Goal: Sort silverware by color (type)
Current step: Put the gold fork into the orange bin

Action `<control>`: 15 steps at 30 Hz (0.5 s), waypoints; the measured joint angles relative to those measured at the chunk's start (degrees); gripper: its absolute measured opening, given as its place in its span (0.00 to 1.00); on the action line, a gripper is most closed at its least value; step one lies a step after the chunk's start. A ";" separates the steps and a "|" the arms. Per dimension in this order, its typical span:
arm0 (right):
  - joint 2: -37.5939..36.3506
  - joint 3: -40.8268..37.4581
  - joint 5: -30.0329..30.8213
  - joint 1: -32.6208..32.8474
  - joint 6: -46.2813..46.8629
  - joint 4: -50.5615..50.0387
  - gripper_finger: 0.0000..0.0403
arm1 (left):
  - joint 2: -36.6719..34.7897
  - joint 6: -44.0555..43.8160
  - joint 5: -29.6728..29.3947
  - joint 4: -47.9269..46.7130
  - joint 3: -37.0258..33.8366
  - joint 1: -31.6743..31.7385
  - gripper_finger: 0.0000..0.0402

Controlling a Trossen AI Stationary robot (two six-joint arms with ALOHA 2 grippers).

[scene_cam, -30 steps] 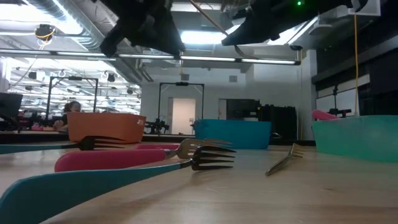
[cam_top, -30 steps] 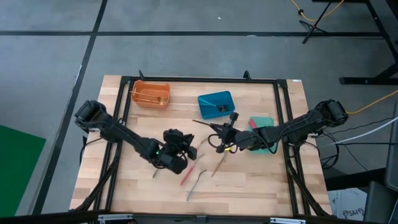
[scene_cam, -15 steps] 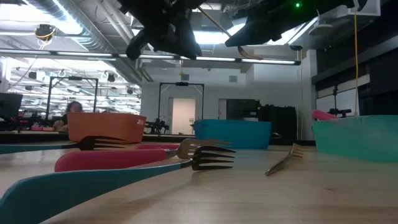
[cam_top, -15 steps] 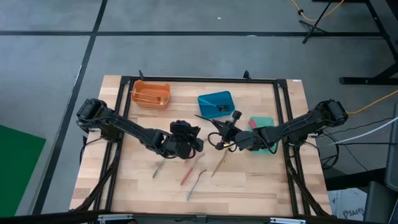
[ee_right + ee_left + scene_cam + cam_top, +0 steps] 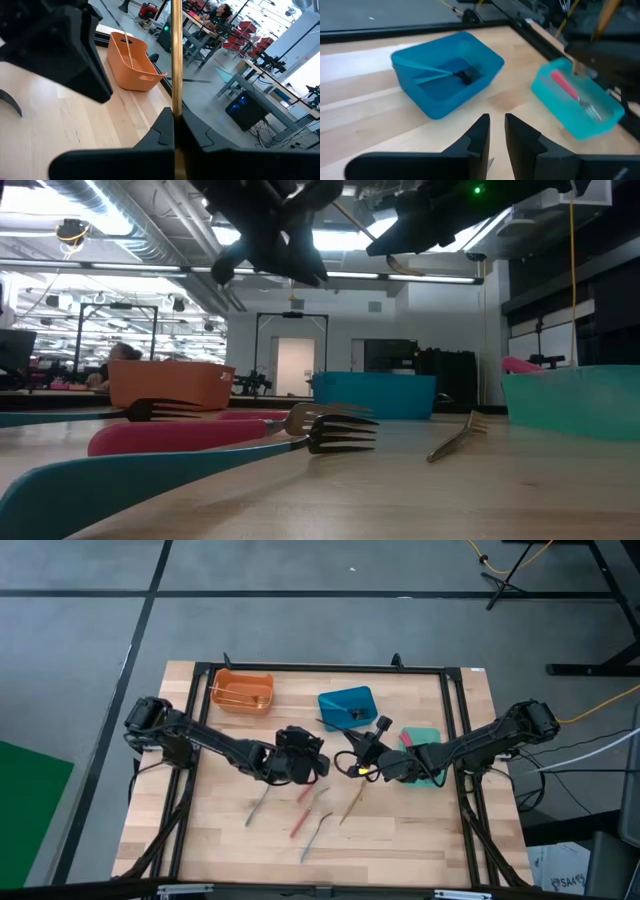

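Plainly, the sorting is only partly done: 5 loose pieces of silverware lie on the near middle of the table (image 5: 420, 830). They are a grey utensil (image 5: 255, 808) on the left, two red utensils (image 5: 300, 817), another grey utensil (image 5: 315, 832) nearest of all, and a gold utensil (image 5: 350, 805) on the right. Already sorted, as far as can be seen, are gold pieces in the orange bin (image 5: 243, 692) at the far left, a teal-handled fork (image 5: 440, 76) in the blue bin (image 5: 347, 705) at the far middle, and a red-handled fork (image 5: 567, 87) in the green bin (image 5: 425, 740) on the right. The right gripper (image 5: 358, 762), just left of the green bin, is clamped on a slim gold piece (image 5: 176, 55) that probably belongs in the orange bin. The left gripper (image 5: 305, 755) hangs above the table's middle with only a narrow slit between its fingers (image 5: 477, 135) and nothing clearly in it. Compared with 1 second ago, the left gripper has travelled from over the loose pieces farther and to the right, toward the blue bin. The right gripper has barely shifted, and the 5 loose pieces lie as they did.
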 joint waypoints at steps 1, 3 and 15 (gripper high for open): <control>0.00 0.00 0.00 0.00 0.00 0.00 0.00 | 0.00 0.95 1.24 0.01 0.00 0.24 0.14; 0.00 0.00 0.01 0.00 0.00 0.00 0.00 | 0.00 1.72 3.73 0.01 0.00 0.74 0.17; 0.02 0.00 8.52 0.00 -0.04 -1.50 0.00 | 0.00 4.28 5.57 0.12 0.00 1.96 0.29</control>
